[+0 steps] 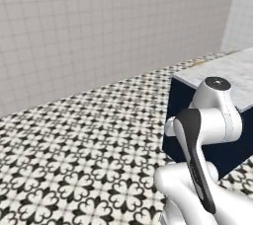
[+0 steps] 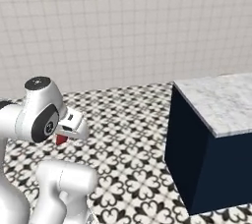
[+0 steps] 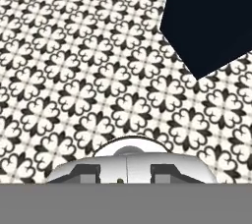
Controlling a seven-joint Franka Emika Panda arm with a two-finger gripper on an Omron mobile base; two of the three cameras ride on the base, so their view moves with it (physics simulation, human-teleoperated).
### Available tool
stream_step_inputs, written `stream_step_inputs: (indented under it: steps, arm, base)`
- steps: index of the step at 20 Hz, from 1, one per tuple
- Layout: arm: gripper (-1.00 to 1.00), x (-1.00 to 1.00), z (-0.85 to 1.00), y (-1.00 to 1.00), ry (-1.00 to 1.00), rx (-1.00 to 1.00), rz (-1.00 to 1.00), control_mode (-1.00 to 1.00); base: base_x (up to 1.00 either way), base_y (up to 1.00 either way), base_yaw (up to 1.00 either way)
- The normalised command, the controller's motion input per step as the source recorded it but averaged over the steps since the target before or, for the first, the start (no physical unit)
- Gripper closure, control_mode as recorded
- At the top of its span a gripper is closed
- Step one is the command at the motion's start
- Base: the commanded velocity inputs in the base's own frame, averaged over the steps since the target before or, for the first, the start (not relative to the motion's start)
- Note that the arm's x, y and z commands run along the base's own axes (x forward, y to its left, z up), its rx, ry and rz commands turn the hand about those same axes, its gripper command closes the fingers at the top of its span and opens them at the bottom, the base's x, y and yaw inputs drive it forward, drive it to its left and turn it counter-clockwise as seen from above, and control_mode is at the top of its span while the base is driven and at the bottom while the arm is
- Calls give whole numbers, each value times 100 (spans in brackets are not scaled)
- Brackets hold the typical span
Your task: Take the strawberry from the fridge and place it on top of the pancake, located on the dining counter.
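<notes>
Red strawberry (image 2: 61, 139) clamped in the fingers (image 2: 64, 137), riding low over tiled floor (image 2: 128, 134), counter (image 2: 221, 100) corner close — risking a bump, a slip, a drop.

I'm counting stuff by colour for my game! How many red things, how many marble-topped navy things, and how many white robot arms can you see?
Red: 1, the strawberry in the gripper
Marble-topped navy: 1, the dining counter
White robot arm: 1
Total: 3

Patterned black-and-white floor (image 1: 74, 145) meets tiled wall (image 1: 99, 26).
</notes>
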Motion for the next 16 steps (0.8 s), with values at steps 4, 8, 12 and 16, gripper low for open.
stream_step_inputs:
  steps: [4,8,12,16]
  arm:
    - [100,0,0,0,0,0,0,100]
    - [100,0,0,0,0,0,0,100]
    - [100,0,0,0,0,0,0,100]
    - [100,0,0,0,0,0,0,100]
  base:
    - [95,29,-23]
    - [100,41,-23]
    - [100,55,-24]
    - [100,43,-19]
